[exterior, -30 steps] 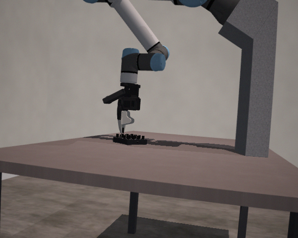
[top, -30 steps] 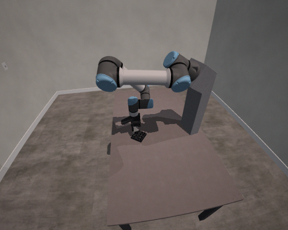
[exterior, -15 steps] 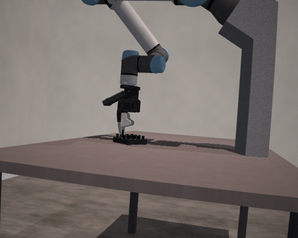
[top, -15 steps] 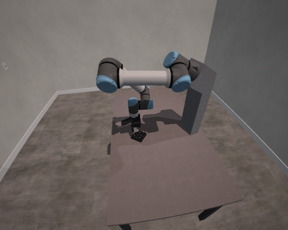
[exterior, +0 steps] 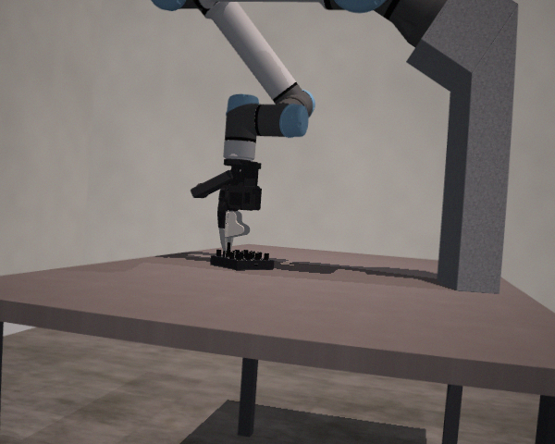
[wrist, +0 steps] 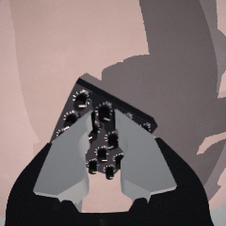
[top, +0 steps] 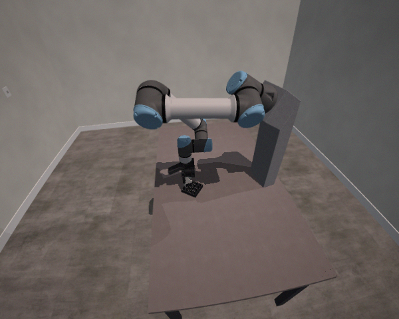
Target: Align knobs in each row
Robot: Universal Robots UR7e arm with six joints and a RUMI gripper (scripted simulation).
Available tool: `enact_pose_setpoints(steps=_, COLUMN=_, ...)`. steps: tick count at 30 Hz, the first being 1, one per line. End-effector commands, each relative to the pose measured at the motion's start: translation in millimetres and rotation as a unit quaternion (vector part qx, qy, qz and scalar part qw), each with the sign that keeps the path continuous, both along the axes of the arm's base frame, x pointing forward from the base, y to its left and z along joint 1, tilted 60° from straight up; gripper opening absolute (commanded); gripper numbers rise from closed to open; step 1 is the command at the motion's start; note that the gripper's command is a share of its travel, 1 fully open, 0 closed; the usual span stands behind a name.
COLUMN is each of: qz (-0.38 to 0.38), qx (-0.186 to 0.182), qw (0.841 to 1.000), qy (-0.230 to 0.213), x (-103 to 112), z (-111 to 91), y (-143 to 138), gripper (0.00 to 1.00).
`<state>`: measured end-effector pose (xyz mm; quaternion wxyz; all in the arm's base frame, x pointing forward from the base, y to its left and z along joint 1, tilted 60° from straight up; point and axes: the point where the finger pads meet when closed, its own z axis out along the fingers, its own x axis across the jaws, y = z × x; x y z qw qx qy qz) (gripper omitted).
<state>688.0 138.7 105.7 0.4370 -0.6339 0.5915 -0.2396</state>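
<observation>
The black knob box lies on the table and carries rows of black knobs with white marks around them. My gripper points down over the box, its fingertips at knob height. It is open by a narrow gap, and one knob shows between the tips. I cannot tell if they touch it. A corner knob stands clear to the upper left in the wrist view. Several knobs show between the finger bodies; others are partly hidden. Row labels and most pointer directions are too small to read.
The brown table carries the box near its left edge in the top view. The grey arm pedestal stands to the right of the box. Shadows of the arm fall across the box area.
</observation>
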Motion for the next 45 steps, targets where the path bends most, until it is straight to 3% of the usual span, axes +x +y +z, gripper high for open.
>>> enact_pose_setpoints(steps=1, qz=0.0, qx=0.0, qw=1.0, qy=0.0, x=0.0, z=0.5, y=0.0, gripper=0.11)
enact_pose_setpoints(steps=24, qz=0.0, qx=0.0, qw=1.0, qy=0.0, x=0.0, z=0.5, y=0.0, gripper=0.11)
enact_pose_setpoints(steps=25, qz=0.0, qx=0.0, qw=1.0, qy=0.0, x=0.0, z=0.5, y=0.0, gripper=0.04)
enact_pose_setpoints(steps=45, qz=0.0, qx=0.0, qw=1.0, qy=0.0, x=0.0, z=0.5, y=0.0, gripper=0.04)
